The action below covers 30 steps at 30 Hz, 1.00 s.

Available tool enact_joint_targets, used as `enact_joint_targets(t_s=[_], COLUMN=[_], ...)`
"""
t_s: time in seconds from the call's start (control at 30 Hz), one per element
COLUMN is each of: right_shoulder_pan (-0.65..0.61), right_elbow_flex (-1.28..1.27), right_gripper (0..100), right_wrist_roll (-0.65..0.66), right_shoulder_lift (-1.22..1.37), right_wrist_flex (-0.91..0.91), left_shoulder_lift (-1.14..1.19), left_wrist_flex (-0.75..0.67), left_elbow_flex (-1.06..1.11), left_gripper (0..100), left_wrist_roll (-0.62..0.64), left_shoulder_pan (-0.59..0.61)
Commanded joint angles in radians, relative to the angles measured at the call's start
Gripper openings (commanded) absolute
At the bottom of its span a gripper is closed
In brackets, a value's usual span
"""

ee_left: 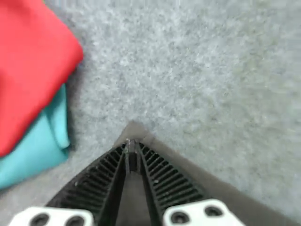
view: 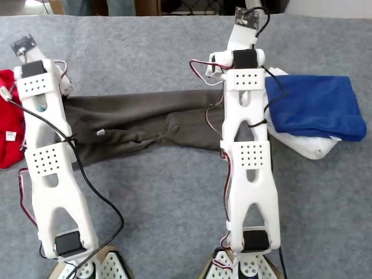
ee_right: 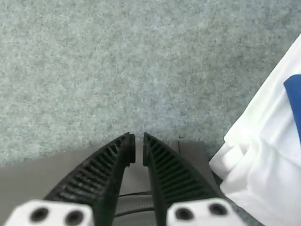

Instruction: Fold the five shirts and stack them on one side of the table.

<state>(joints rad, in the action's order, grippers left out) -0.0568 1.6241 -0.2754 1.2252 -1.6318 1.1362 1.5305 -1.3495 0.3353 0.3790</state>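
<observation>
In the high view a dark shirt (view: 145, 119) lies stretched across the middle of the grey counter (view: 163, 203), running from under the left arm (view: 49, 157) to under the right arm (view: 249, 157). It is rumpled and partly gathered along its length. At the left edge of the frame a red shirt (view: 7, 116) lies just beside the left arm. At the right a folded blue shirt (view: 317, 104) sits on top of a white shirt (view: 308, 145), whose edge pokes out below and beside the blue one.

The left wrist view gives what the high view hides under the arm. The left pincer (ee_left: 133, 143) is pressed together on a corner of the dark shirt, and the cloth rises to a small peak at its tip. In the upper left of that frame the red shirt lies over a teal shirt (ee_left: 33, 150), which sticks out beneath its lower edge. Grey counter separates the pair from the pinched corner.

The right wrist view shows the right pincer (ee_right: 138, 139) drawn almost together, with only a thin slit at the tip. It is set on the straight edge of the dark shirt, and dark cloth shows between its fingers (ee_right: 106, 165). The white shirt fills the right side of that frame, just beside the dark shirt's corner. A sliver of blue shows at the right edge.
</observation>
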Motion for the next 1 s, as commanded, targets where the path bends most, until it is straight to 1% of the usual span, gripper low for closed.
enact_joint_targets(t_s=[0.0, 0.03, 0.13, 0.2, 0.27, 0.33, 0.43, 0.53, 0.63, 0.7, 0.77, 0.87, 0.97], right_shoulder_pan=[-0.011, -0.011, -0.021, -0.038, -0.068, -0.092, -0.11, -0.11, -0.104, -0.106, -0.107, -0.106, -0.104], right_elbow_flex=[0.044, 0.044, 0.038, 0.036, 0.035, 0.035, 0.047, 0.047, 0.047, 0.047, 0.047, 0.045, 0.042], right_gripper=[4.2, 4.2, 4.2, 4.2, 4.2, 4.2, 4.2, 4.3, 4.3, 4.3, 4.3, 4.3, 4.3], right_wrist_roll=[0.015, 0.035, 0.129, 0.183, 0.252, 0.307, 0.345, 0.359, 0.362, 0.384, 0.402, 0.402, 0.408], right_shoulder_lift=[-0.013, -0.013, -0.015, -0.015, -0.012, 0.005, 0.048, 0.073, 0.085, 0.088, 0.094, 0.104, 0.12], right_wrist_flex=[-0.006, -0.008, -0.009, -0.026, -0.048, -0.057, -0.049, -0.014, 0.005, 0.005, 0.006, 0.026, 0.049], left_shoulder_lift=[-0.025, -0.026, -0.1, -0.153, -0.218, -0.281, -0.373, -0.416, -0.425, -0.427, -0.427, -0.428, -0.428], left_wrist_flex=[0.17, 0.204, 0.236, 0.235, 0.235, 0.235, 0.233, 0.187, 0.083, 0.04, 0.046, 0.095, 0.178], left_elbow_flex=[-0.305, -0.337, -0.283, -0.174, -0.071, 0.076, 0.314, 0.504, 0.648, 0.707, 0.731, 0.725, 0.685], left_gripper=[3, 3, 3, 3, 3, 3, 3, 3, 3, 3, 3, 3, 3], left_wrist_roll=[-0.002, -0.005, -0.051, -0.06, -0.064, -0.064, -0.06, -0.06, -0.064, -0.069, -0.069, -0.098, -0.118], left_shoulder_pan=[-0.005, -0.012, -0.044, -0.062, -0.108, -0.15, -0.185, -0.182, -0.145, -0.13, -0.131, -0.14, -0.128])
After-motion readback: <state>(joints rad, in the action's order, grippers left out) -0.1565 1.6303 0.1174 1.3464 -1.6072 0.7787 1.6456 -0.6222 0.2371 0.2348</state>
